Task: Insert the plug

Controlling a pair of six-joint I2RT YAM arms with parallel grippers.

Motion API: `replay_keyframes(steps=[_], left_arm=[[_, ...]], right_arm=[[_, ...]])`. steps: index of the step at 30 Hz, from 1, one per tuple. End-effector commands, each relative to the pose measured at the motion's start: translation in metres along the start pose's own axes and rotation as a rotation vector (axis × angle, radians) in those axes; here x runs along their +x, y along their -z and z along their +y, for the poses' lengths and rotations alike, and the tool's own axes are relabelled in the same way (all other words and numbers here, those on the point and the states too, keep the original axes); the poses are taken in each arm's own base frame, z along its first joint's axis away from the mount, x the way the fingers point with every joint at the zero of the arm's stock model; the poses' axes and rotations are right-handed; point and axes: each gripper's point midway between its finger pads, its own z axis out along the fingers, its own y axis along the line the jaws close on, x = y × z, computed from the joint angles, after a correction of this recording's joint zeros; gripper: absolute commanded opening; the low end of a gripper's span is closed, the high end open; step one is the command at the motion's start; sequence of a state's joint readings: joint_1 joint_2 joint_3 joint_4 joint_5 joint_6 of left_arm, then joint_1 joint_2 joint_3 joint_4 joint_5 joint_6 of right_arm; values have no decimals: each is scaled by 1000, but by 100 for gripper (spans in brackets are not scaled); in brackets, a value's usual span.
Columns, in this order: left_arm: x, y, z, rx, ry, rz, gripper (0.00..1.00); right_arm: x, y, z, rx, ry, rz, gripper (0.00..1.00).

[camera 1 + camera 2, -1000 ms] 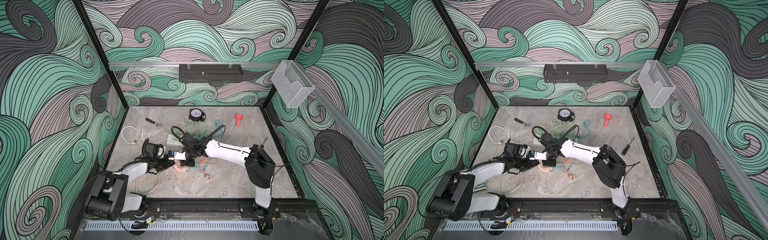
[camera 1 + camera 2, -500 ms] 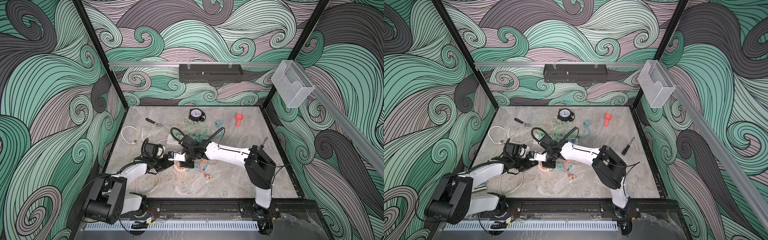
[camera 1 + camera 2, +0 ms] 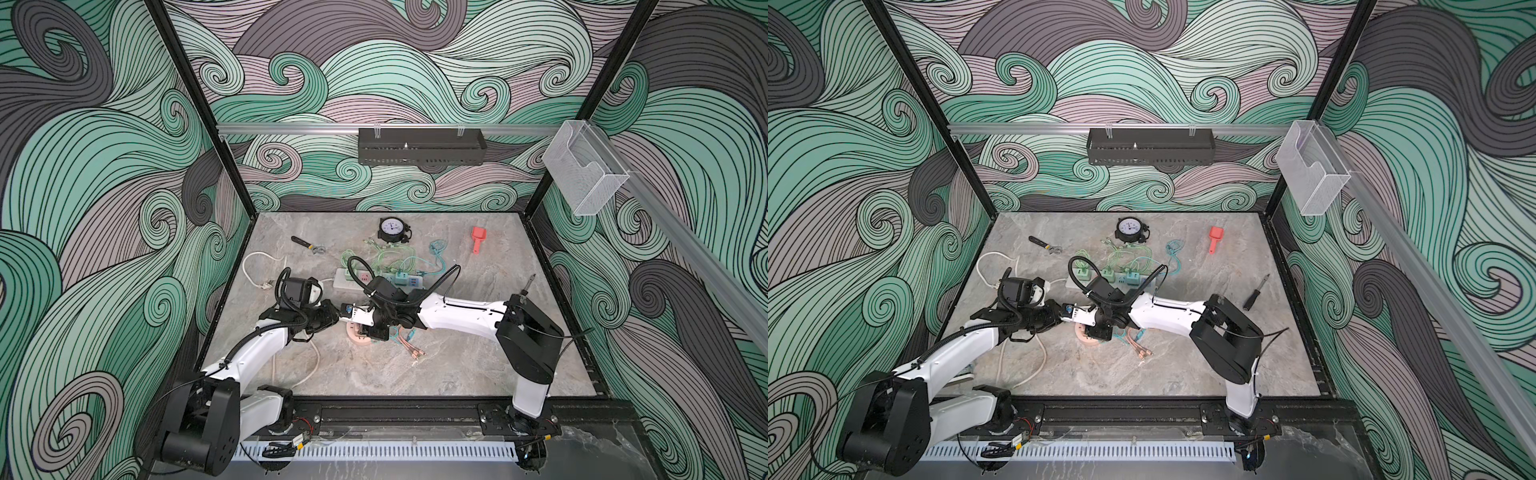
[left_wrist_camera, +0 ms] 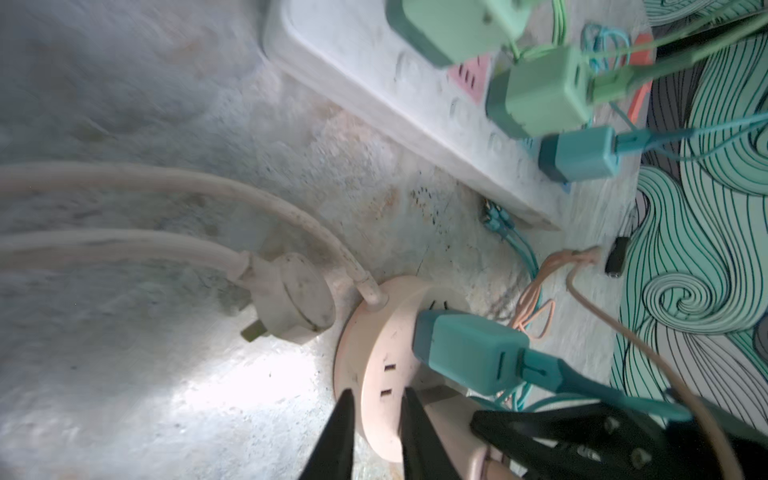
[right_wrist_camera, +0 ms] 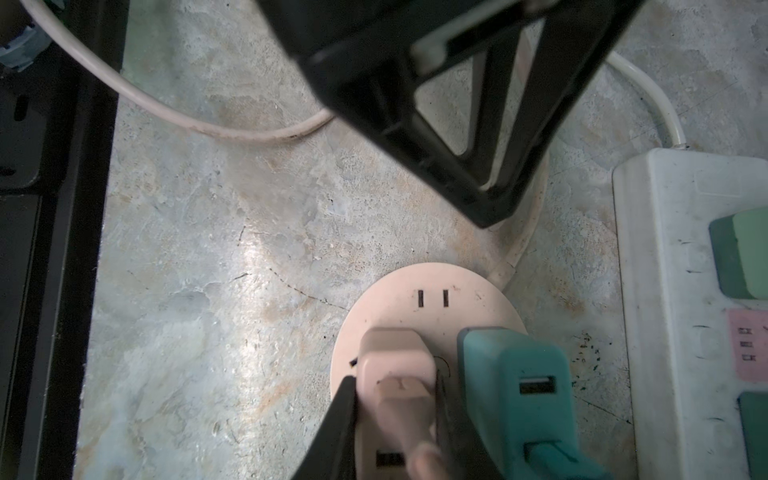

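one pink plug [image 5: 395, 351] clamped in right gripper [image 5: 395, 378], left fingers [image 4: 334, 440] narrow and empty, lifting clear of round socket [image 4: 384, 345]

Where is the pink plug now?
Mid-table in both top views, on the round socket hub; right wrist view shows the pink plug gripped by the right pincer, beside the teal adapter.

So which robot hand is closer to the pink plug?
Right. The right gripper is clamped on the pink plug; the left gripper is close by, lifting clear of the round socket.
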State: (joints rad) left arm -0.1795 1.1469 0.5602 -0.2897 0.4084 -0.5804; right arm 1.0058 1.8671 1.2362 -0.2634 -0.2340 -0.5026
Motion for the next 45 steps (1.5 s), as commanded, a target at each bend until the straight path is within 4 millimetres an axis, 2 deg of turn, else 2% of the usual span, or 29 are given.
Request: replay_keyframes(steps=[1,4,7,9,12,16,17,19,20,23,27,30,33,34,35,39,42,45], left_arm=[[-22,18,6,-84,-8,-80,42],[-45,32,5,-122,-23,-171,54],[-67,44,7,-169,-33,-256,57],[-80,54,8,-198,-40,-293,58],[-93,66,12,-225,-45,-329,62],[-111,76,23,-253,-43,-403,65],[-116,78,28,-274,-45,-427,66],[-127,82,39,-335,-63,-473,67],[-132,83,46,-370,-70,-497,68],[-145,85,65,-475,-124,-545,69],[-155,81,83,-576,-180,-549,70],[-160,73,91,-592,-213,-572,72],[-165,67,99,-613,-249,-596,75],[-167,65,101,-614,-254,-606,76],[-168,63,103,-612,-261,-617,76],[-171,53,106,-597,-322,-660,76],[-175,51,102,-558,-356,-708,77],[-177,47,101,-513,-371,-749,77]], right_arm=[[85,-20,28,-60,-83,293,3],[61,-7,23,-48,-94,231,8],[38,8,19,-43,-108,170,15],[25,17,17,-41,-118,133,29],[10,32,16,-38,-129,82,45],[-3,50,17,-47,-150,25,58],[-7,55,17,-50,-155,9,64],[-11,65,21,-67,-163,-6,82],[-12,71,24,-78,-168,-11,87],[-10,89,37,-116,-176,-28,95],[2,117,46,-125,-217,-86,97],[12,141,26,-37,-290,-165,99],[30,172,-12,117,-404,-263,99],[35,184,-30,200,-433,-308,99],[45,195,-50,305,-471,-331,99],[84,233,-101,605,-594,-393,99],[128,255,-131,829,-688,-393,99],[174,268,-148,981,-796,-388,99]])
